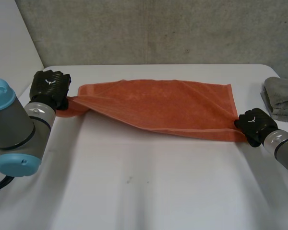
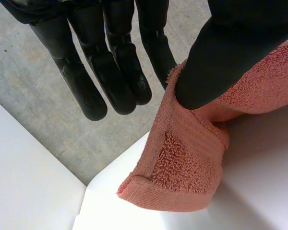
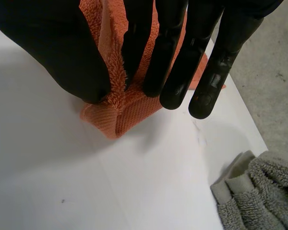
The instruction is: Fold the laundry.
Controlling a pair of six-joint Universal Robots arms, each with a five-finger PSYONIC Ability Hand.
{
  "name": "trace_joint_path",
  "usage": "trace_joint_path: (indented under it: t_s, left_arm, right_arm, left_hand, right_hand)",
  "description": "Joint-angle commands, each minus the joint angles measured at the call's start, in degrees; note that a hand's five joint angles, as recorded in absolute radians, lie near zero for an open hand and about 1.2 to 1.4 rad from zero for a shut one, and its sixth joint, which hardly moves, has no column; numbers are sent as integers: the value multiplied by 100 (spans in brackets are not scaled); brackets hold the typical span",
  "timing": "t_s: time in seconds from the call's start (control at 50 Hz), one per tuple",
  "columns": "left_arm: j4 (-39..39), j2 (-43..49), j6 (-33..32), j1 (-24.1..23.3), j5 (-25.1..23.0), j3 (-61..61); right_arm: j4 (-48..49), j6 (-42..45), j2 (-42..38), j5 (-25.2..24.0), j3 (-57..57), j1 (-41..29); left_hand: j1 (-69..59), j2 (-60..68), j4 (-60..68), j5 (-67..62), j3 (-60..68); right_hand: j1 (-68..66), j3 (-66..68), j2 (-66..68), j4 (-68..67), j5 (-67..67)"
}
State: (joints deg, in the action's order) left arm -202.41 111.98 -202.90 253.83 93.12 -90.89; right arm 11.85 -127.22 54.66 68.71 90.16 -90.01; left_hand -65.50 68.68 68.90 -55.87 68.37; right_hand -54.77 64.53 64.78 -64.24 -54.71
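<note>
An orange towel [image 1: 158,103] lies stretched across the white table [image 1: 144,187] between my two hands. My left hand [image 1: 50,86] holds its left corner near the table's left edge. In the left wrist view the thumb [image 2: 230,52] pinches the towel's corner [image 2: 187,167] against a finger, and the hemmed tip hangs below the grip. My right hand [image 1: 253,124] is at the near right corner. In the right wrist view the thumb [image 3: 62,52] and fingers [image 3: 175,72] squeeze the towel's corner [image 3: 127,112], which rests on the table.
A folded grey towel [image 1: 283,96] sits at the table's right edge, just behind my right hand, and the right wrist view shows it [image 3: 259,201] past the fingertips. A concrete wall runs behind the table.
</note>
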Motion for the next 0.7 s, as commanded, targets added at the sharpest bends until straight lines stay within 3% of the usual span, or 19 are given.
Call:
trace_joint_path:
  t_s: [0.02,0.12,0.24,0.34,0.42,0.52,0.62,0.7]
  left_arm:
    - [17,-1,-4,0,5,-16]
    - [307,-62,-48,0,5,-77]
    - [1790,-545,-390,62,-22,-165]
    - [3188,-923,-1364,114,-22,-525]
    - [3936,-1424,-2357,246,-22,-1157]
    - [3990,-1794,-3027,334,-118,-1721]
    - [3316,-1689,-2922,343,-583,-1573]
    - [2499,-945,-2555,291,-567,-986]
  right_arm:
    - [-183,-478,1,-68,-86,10]
    - [-989,-725,368,-77,-192,89]
    - [-2414,-646,1283,-59,-262,212]
    - [-4065,-392,1626,-85,-394,475]
    - [-5235,530,1916,-24,-263,888]
    - [-5896,1718,2189,-33,98,1170]
    - [-5485,1376,2137,-59,89,1074]
    - [-4554,691,1830,46,-235,819]
  left_hand:
    - [-1450,1132,1110,-1413,1163]
    - [-1450,1132,1110,-1413,1163]
    - [-1450,1132,1110,-1413,1163]
    - [-1450,1132,1110,-1413,1163]
    - [-1450,1132,1110,-1413,1163]
    - [-1450,1132,1110,-1413,1163]
    - [-1450,1132,1110,-1413,1163]
    - [-1450,1132,1110,-1413,1163]
  right_hand:
    - [-2523,1547,1522,-1576,-1529]
    - [-2523,1547,1522,-1576,-1529]
    - [-2523,1547,1522,-1576,-1529]
    - [-2523,1547,1522,-1576,-1529]
    - [-2523,1547,1522,-1576,-1529]
    - [-2523,1547,1522,-1576,-1529]
    - [-2523,1547,1522,-1576,-1529]
    - [-2523,1547,1522,-1576,-1529]
